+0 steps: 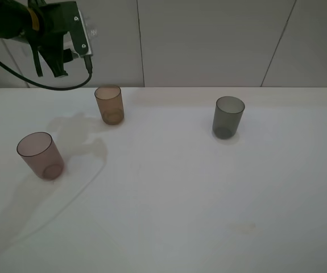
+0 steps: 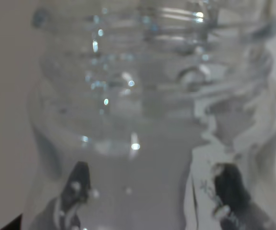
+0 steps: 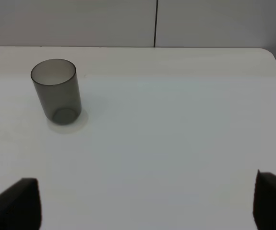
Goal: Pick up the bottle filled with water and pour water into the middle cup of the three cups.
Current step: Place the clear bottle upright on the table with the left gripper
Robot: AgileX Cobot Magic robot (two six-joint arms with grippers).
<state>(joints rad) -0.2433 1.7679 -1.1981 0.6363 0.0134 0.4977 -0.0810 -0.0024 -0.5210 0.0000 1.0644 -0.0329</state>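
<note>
1. The left end effector (image 1: 55, 62) is up high at the far-left corner of the desk (image 1: 180, 199), above and a little behind the cups, and it is clamped on the bottle (image 2: 147, 110). The left wrist view is filled with that clear threaded neck, dark fingertips (image 2: 78, 189) pressing in on both sides.
2. From overhead only a glint of clear plastic shows at the tool, so the bottle's tilt can't be judged.
3. My read: the pick-up is done and this is the carry toward the pour.
4. Target is the middle cup (image 1: 109, 104), the amber one, upright just below and to the right of the tool.
5. Next move calls for bringing the bottle mouth over that amber rim, then tipping gently so the stream lands inside.
6. The right end effector (image 3: 147, 201) hangs with its jaws spread wide, holding nothing, facing the grey cup (image 3: 56, 92).
7. Count: three cups, with the pink cup (image 1: 40, 155) nearest on the left; one bottle; two arms.
</note>
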